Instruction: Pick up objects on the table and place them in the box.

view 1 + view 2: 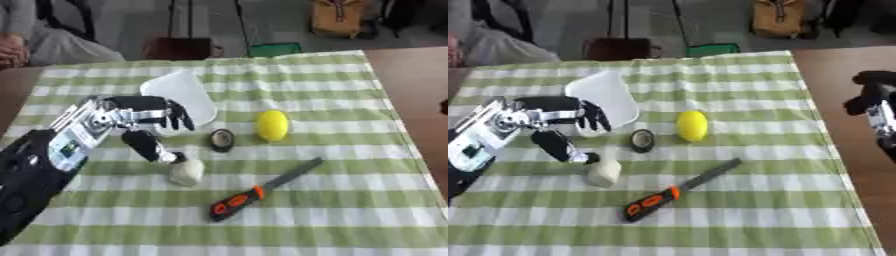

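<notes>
The left hand (144, 117) sits in the left-middle of the frame, fingers spread downward and thumb reaching toward a small whitish lump (186, 171) just below it. The thumb tip looks to be touching the top of that lump, but the fingers are not wrapped around it, so the hand is open and has hold of nothing. Just behind the fingers, toward upper centre, lies the white box (185, 91), a shallow tray tilted a little, its near rim partly hidden by the hand.

Moving outward to the right on the green-checked tabletop (350, 200): a small dark roll of tape (222, 140) close by, then a yellow ball (272, 125) beside it. Below them a file with an orange-and-black handle (263, 190) lies slanting across lower centre.

The right hand (868, 97) shows in the right eye view at the right edge, off the cloth, with just a fingertip in the left eye view; I cannot tell how its fingers are set.

It looks like the picking step for the whitish lump. Next the fingers need to close round it, lift, and carry it the short way back into the box.
</notes>
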